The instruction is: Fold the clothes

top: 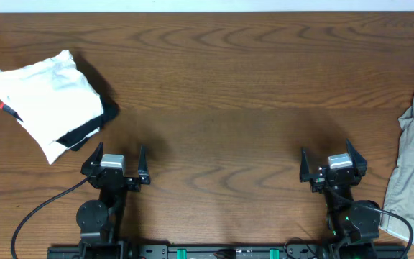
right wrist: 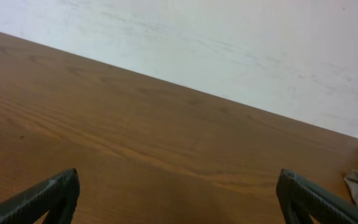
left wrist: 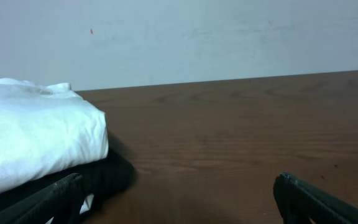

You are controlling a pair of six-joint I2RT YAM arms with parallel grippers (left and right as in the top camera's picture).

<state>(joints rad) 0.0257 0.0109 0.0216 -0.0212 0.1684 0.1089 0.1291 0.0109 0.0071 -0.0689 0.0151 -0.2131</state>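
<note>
Tabletop point(top: 221, 72) of dark wood spans the overhead view. At its right edge a pale garment point(top: 412, 158) lies crumpled, partly out of frame, well apart from the left arm and just beside the right arm's base. It looks unfolded. At the far left a folded white shirt point(top: 49, 101) sits stacked on a dark cloth point(top: 85, 132), so that piece appears finished. The left gripper point(top: 119, 155), near the pile, and the right gripper point(top: 327, 155) both stand spread wide, grasping nothing. I judge that one fold is done and the pale garment is left to fetch and fold.
</note>
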